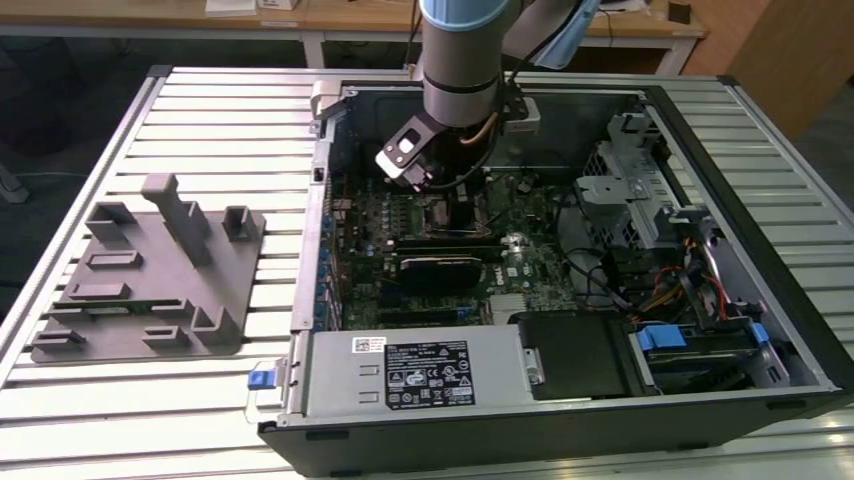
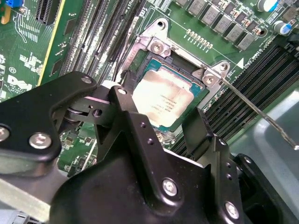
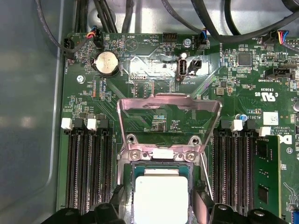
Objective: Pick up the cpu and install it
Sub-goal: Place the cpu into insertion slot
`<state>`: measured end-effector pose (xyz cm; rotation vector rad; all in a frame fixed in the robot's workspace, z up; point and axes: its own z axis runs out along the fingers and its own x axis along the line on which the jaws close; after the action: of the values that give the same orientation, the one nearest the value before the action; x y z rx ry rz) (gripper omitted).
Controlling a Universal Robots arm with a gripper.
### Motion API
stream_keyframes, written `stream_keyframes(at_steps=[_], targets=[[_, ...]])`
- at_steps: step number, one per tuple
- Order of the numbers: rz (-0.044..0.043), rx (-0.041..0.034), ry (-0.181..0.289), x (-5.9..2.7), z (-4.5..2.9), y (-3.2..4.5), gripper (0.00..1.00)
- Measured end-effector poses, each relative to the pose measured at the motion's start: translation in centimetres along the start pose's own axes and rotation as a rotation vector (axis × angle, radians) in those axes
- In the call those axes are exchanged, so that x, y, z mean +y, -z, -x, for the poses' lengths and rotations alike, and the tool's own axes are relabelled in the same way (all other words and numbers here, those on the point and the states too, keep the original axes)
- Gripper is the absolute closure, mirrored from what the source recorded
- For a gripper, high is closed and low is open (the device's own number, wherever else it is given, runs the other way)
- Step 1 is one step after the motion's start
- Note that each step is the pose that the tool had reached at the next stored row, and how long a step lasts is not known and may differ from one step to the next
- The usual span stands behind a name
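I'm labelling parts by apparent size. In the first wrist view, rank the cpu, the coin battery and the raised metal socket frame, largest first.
1. raised metal socket frame: largest, though likely nearer the camera.
2. cpu: partly cut off at the picture's edge.
3. coin battery: smallest.

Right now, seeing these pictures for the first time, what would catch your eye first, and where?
The arm reaches down into the open computer case, centre-right in the exterior view. In the first wrist view, the shiny cpu sits on the green motherboard, the metal load plate raised beside it.
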<state>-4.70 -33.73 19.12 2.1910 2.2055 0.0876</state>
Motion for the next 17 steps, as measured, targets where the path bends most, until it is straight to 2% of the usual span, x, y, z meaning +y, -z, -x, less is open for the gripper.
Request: stream_keyframes(at_steps=[3,5,17], targets=[[0.0000,0.0000,0.000,0.00,0.00,0.00,0.35],[-0.0002,-0.0003,0.000,0.00,0.01,0.01,0.46],[0.0004,-0.0021,-0.018,0.01,0.00,0.01,0.46]])
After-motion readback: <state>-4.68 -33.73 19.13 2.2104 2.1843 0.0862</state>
